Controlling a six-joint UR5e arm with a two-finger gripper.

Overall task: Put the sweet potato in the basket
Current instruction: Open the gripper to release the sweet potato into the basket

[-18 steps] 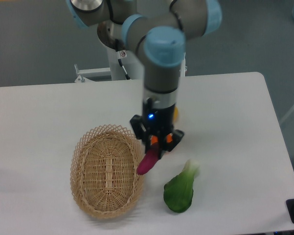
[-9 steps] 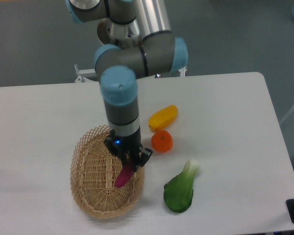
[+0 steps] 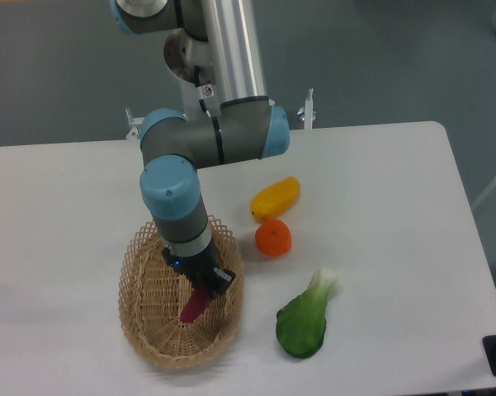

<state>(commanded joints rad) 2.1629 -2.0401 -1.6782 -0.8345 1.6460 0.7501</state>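
**Potato over the basket, release left to do**

The basket [image 3: 140,309] sits at the left of the table [image 3: 58,206]. Inside its rim, the gripper [image 3: 202,289] is clamped on the potato [image 3: 193,308], which hangs low over the woven floor; whether it touches I cannot tell. Transport looks done; opening and withdrawing remain. Rightward lie a yellow fruit [image 3: 276,198], an orange [image 3: 273,238] and a leafy green [image 3: 304,320], apart from the basket.

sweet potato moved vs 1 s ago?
Yes. The sweet potato, held in the end effector, went left from beside the basket's right rim to over its interior, away from the orange.
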